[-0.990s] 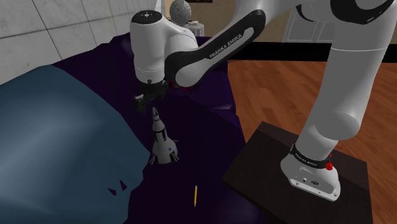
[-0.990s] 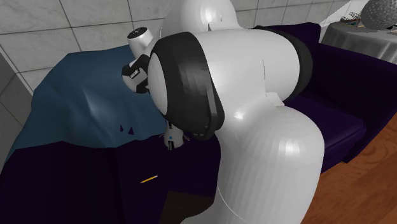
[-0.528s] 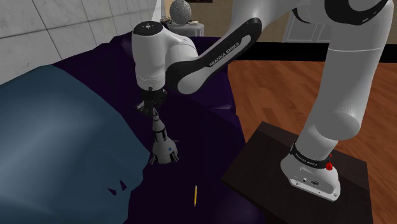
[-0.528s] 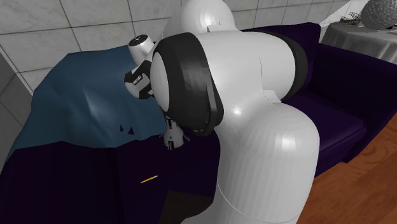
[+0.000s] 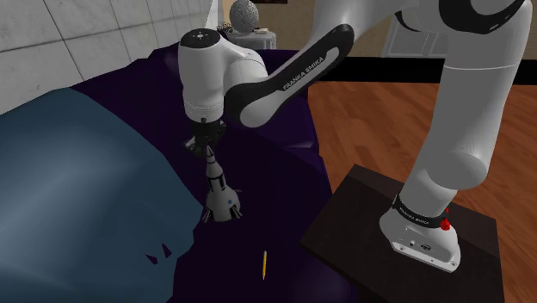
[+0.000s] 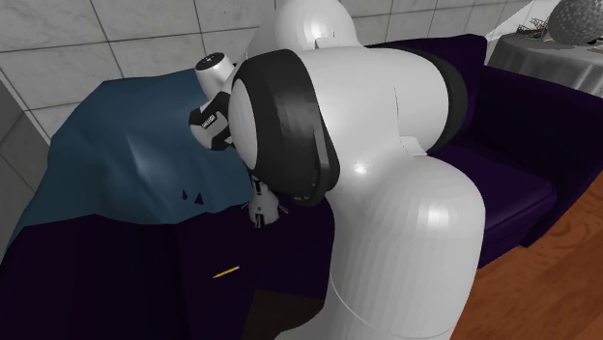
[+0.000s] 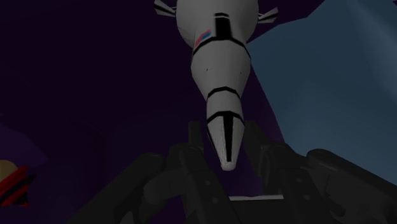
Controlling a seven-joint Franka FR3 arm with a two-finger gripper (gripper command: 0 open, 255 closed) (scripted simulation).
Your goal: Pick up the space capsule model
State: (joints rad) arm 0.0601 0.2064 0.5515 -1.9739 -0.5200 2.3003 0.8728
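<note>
Shoulder view, left to right: a blue blanket (image 5: 77,172) covers the left part of the dark purple sofa (image 5: 284,163). Just past the blanket's edge the rocket model (image 5: 220,194) stands upright on its fins on the purple seat, white with black bands, nose up. The gripper (image 5: 206,148) hangs straight over it, pointing down, so the model's long axis runs vertical and in line with the hand. The model lies directly below the gripper, with no sideways offset that I can see. In the wrist view the rocket model (image 7: 219,70) runs away from the camera and its tapered nose sits between the fingers (image 7: 195,143). These stand apart, one on each side, with a thin dark gap at each, so the gripper (image 7: 224,125) is open and straddles the nose without clasping it. My judgement is that the next move is to close, perhaps after going a little lower, since the cone is narrow and slick-looking and could squeeze out upward. In the second exterior view the rocket model (image 6: 261,211) peeks out under the big white arm links. Further right in the shoulder view a yellow pencil (image 5: 264,264) lies on the seat, well apart from the model. After it come the dark stand (image 5: 361,215) and the wood floor (image 5: 379,120).
</note>
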